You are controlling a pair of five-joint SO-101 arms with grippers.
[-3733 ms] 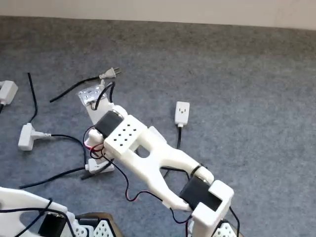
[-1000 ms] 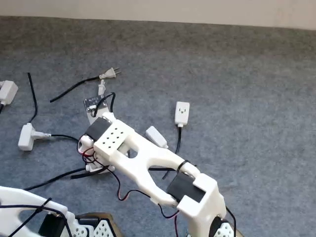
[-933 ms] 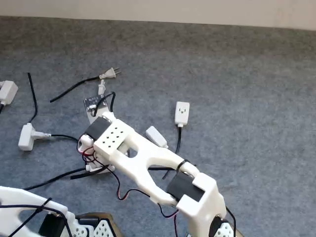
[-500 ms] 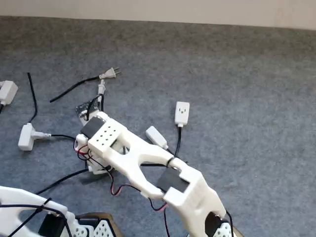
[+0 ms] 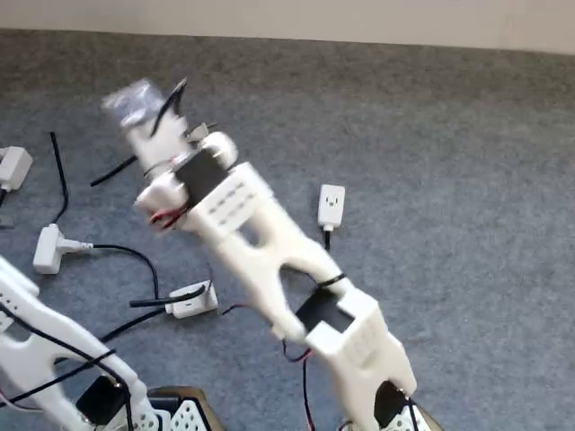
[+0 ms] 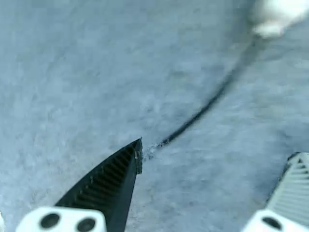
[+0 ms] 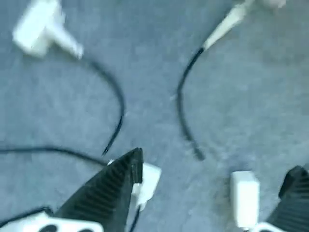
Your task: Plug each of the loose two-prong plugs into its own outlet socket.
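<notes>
The right end effector (image 7: 216, 162) is released: its two black toothed fingers (image 7: 113, 186) stand wide apart, with nothing held between them. It hangs above the grey carpeted worktop (image 5: 467, 144). In the high view the long white right arm (image 5: 269, 251) slants from the near edge to the far left. It lies across the middle of the tangle of cords and hides part of it.

Below the fingers, on the worktop, lie four things:
- a chunky white plug body (image 7: 41, 28) on a curling black cord (image 7: 116, 101);
- a slim pale plug (image 7: 226, 23) on a short black lead (image 7: 183, 111) with a loose end;
- a white outlet block (image 7: 145, 180) just beside one fingertip in the right wrist view;
- a small white rectangular block (image 7: 244, 198) near the other finger.

The left end effector (image 6: 217, 151) is likewise released, one black finger and one pale finger well apart over the carpet. A thin black wire (image 6: 207, 106) runs from near the black fingertip to a blurred white object (image 6: 277, 17) at the edge. The white left arm (image 5: 54, 341) stands at the near left corner.

A white square outlet socket (image 5: 331, 205) lies by itself on the far right of the right arm, face up with its slots showing. Its cord passes under that arm. A white boxy piece (image 5: 11, 166) sits at the worktop's left edge.
</notes>
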